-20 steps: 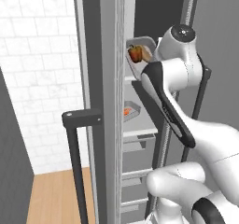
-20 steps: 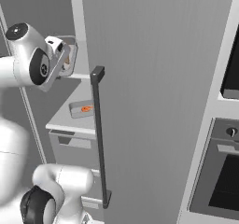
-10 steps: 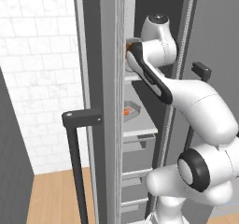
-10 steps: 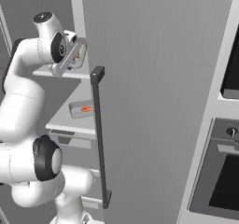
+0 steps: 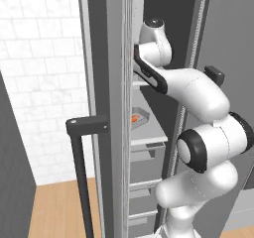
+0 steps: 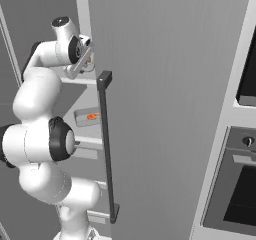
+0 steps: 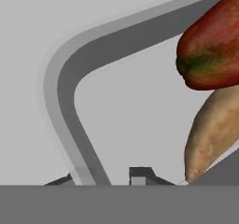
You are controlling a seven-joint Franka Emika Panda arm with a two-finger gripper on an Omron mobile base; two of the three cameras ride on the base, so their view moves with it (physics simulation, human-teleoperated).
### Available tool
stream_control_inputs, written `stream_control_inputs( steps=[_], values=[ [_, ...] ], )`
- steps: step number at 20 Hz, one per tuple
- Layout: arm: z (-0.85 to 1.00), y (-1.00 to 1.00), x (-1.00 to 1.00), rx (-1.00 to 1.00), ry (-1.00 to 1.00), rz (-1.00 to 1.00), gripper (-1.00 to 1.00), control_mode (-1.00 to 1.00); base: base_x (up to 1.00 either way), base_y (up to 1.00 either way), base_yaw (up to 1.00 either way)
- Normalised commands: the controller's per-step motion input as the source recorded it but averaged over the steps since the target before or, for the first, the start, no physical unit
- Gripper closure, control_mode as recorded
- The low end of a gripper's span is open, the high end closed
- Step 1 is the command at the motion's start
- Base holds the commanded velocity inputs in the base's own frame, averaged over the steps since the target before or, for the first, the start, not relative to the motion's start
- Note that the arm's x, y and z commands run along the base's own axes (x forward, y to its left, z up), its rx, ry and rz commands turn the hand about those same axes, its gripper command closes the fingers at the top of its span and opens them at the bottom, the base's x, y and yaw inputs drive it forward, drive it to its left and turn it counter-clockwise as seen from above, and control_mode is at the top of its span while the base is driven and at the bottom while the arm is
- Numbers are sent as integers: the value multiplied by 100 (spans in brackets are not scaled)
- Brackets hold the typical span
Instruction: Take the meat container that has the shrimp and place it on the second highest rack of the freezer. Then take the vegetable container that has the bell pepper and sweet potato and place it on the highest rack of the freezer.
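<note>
A white robot arm reaches up into the open freezer (image 5: 163, 14), a tall grey cabinet whose door stands swung out toward the viewer with a long dark bar handle (image 6: 106, 144).

In the hand view, the hand (image 7: 109, 176) is pressed close over a pale grey vegetable container (image 7: 60, 101) with a rounded corner. Its two dark fingertips (image 7: 140, 174) sit either side of the container's raised rim, close together and apparently clamped on it, though they are mostly cut off at the picture's edge.

Inside the container lie a dark red bell pepper (image 7: 212, 45) with a green patch and, just beside it and touching it, a tan sweet potato (image 7: 212, 134).

In the right base view, the hand (image 6: 84, 59) is at the level of the upper shelf (image 6: 80, 80) inside the freezer.

One shelf below, a second grey container (image 5: 139, 118) rests flat, holding a small orange shrimp (image 6: 92, 117).

Grey drawers (image 5: 144, 160) sit beneath that shelf.
</note>
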Motion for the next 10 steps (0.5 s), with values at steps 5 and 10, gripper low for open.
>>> stream_control_inputs(
  steps=[5, 10],
  values=[
    [-14, 9, 35, -4, -9, 0, -100, -100, 0, 0, 0],
    [0, 5, -8, -8, -28, 0, -100, -100, 0, 0, 0]
  ],
)
